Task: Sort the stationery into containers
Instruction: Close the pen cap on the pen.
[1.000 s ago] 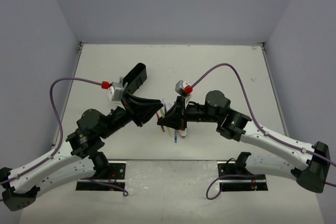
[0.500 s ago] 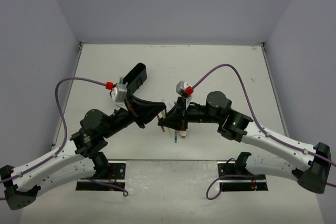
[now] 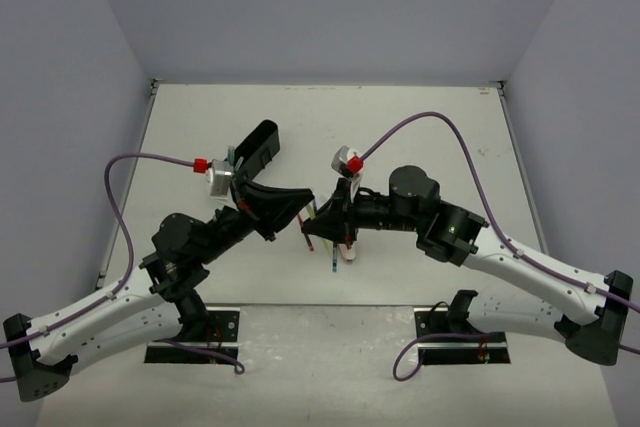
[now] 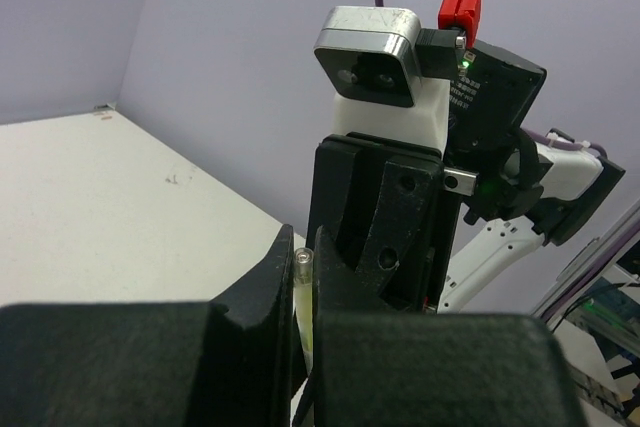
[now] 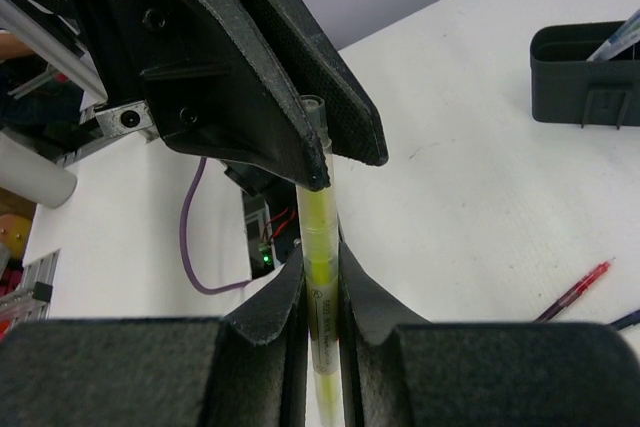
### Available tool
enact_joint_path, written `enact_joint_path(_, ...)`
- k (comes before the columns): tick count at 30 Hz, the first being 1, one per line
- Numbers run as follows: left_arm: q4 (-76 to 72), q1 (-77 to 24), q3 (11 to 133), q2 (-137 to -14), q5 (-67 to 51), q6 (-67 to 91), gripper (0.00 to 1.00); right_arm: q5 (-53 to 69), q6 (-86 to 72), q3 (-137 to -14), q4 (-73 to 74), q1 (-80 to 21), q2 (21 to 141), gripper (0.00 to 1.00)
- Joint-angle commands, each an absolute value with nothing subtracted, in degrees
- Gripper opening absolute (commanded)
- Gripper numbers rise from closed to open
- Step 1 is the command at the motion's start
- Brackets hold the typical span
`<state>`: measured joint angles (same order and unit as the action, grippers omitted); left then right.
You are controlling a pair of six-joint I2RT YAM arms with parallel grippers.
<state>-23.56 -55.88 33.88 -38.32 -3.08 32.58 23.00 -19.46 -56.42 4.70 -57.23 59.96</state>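
A thin yellow pen stands upright between my two grippers, high above the table near the middle. My right gripper is shut on its lower barrel. My left gripper is shut on its clear top end; its fingers show above the pen in the right wrist view. In the top view the two grippers meet tip to tip, the left and the right. The long black organiser tray lies to the far left and holds a blue pen.
Several loose pens and a small pinkish block lie on the table under the right gripper. A red pen lies to the right in the right wrist view. Purple cables arch over both arms.
Both arms have shifted only slightly. The grippers stay together at the yellow pen, and the left arm's elbow has drifted a little to the right.
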Motion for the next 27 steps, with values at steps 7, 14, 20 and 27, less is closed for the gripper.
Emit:
enact_joint_path(7,-10.2,-56.6,36.7,-37.6,-3.2,31.7,0.12,23.7,-17.4,-58.6,-3.7,-56.4,59.3,0.0)
enact_joint_path(14,-10.0,-56.6,38.2,-37.0,-3.3,31.8,0.24,27.9,-18.5,-56.3,-4.7,-56.7,59.0,0.0)
enact_joint_path(20,-9.8,-56.5,39.7,-37.1,-3.5,31.0,0.36,28.9,-18.2,-55.5,-4.6,-57.0,60.2,0.0)
enact_joint_path(27,-8.8,-56.5,41.9,-37.4,-1.9,30.0,0.4,31.8,-17.8,-55.5,-4.2,-57.5,60.6,0.0)
